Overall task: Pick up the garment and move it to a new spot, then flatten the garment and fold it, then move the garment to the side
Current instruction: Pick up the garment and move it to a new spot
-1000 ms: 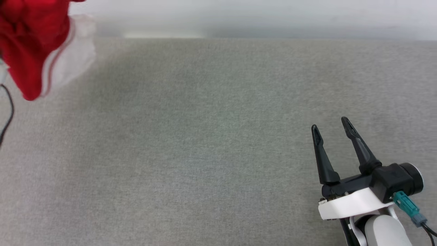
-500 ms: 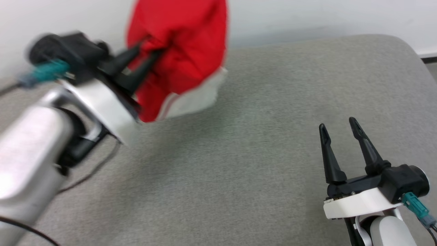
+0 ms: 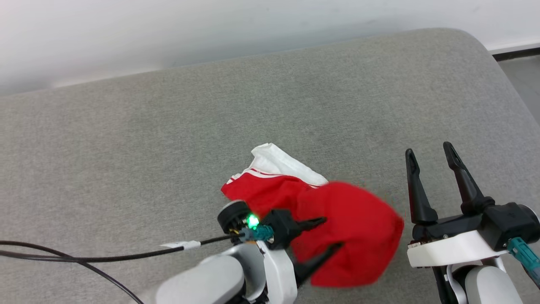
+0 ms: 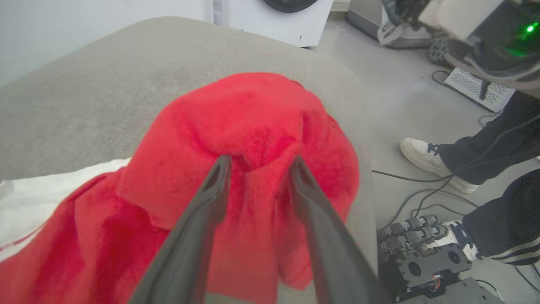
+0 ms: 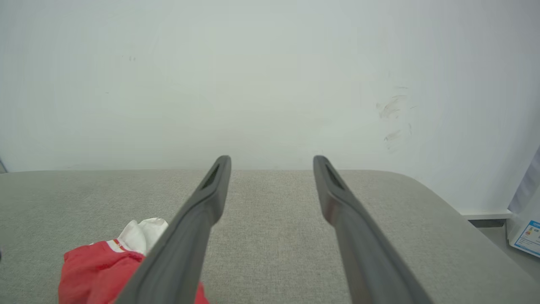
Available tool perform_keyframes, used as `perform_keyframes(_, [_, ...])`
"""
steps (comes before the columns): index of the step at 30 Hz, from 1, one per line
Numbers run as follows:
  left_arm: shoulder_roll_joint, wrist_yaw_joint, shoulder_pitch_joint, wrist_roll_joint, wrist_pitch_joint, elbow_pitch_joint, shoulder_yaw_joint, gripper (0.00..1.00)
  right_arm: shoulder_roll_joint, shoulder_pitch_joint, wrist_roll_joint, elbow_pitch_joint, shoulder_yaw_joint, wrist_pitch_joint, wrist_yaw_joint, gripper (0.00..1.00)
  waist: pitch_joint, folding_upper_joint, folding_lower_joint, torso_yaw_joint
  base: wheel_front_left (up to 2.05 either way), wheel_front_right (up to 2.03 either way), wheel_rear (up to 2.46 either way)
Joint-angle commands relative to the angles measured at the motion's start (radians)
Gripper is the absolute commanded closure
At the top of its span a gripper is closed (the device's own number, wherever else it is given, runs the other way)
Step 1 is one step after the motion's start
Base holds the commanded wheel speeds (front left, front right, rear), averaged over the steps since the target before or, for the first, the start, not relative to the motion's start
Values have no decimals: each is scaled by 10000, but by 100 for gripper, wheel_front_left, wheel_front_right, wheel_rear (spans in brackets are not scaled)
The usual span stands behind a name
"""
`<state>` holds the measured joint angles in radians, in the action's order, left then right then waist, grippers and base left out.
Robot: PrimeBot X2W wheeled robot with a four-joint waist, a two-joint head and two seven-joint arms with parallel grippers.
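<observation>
The garment (image 3: 337, 228) is a crumpled red heap with a white, red-striped sleeve (image 3: 280, 164) sticking out toward the back, low over the grey cushion (image 3: 168, 139) near its front middle. My left gripper (image 3: 331, 233) reaches into the heap from the left. Its jaws stand open, and in the left wrist view red cloth (image 4: 249, 122) bunches over and between both fingertips (image 4: 221, 166). My right gripper (image 3: 428, 148) rests open and empty just right of the heap. The right wrist view has the garment (image 5: 97, 270) at its lower left, beside the right gripper (image 5: 272, 159).
The cushion's rounded right edge (image 3: 502, 71) drops to a grey floor. A white wall (image 3: 211, 29) runs behind it. A black cable (image 3: 84, 255) trails left from my left wrist. In the left wrist view a person's shoes (image 4: 426, 158), floor cables and a white appliance (image 4: 291, 17) lie beyond the edge.
The head camera has shifted. My left arm swung the garment from the upper left down to the front middle of the cushion, and its jaws have spread apart. The right gripper stays open.
</observation>
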<state>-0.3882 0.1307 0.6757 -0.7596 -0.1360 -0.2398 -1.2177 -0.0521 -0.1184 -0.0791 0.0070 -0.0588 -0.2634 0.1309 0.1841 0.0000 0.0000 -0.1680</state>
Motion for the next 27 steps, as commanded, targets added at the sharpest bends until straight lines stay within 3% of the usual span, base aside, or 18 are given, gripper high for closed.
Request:
perform_keyframes(1, [77,-11,-107,30,-101,-68,4,0,32,83,29,-28,9,-21,-3,0,-42,0,0,76,0,0,0])
perform_keyframes(6, [346,-21,-365,-264,-866,-756,204,0,33,252,104,24,34,-21,-3,0,-300,0,0,516,0,0,0])
perform_keyframes(11, [27,-527,-568,-406,-1255,-612,1475,0,31,435,199,61,20,-21,-3,0,-653,0,0,1022,0,0,0])
perform_keyframes(15, [-348,-1176,-1096,-219,-1300,27,3268,0,31,512,288,26,-6,-21,-3,0,-866,0,0,1405,0,0,0])
perform_keyframes(20, [-429,-1761,-2585,337,-1291,971,5834,0,28,638,312,-30,-28,-21,-3,0,-1099,0,0,1708,0,0,0])
perform_keyframes(27, [265,-1764,-5042,1426,-1294,2089,8324,0,29,792,273,-62,-102,-21,-3,0,-1303,0,0,1823,0,0,0])
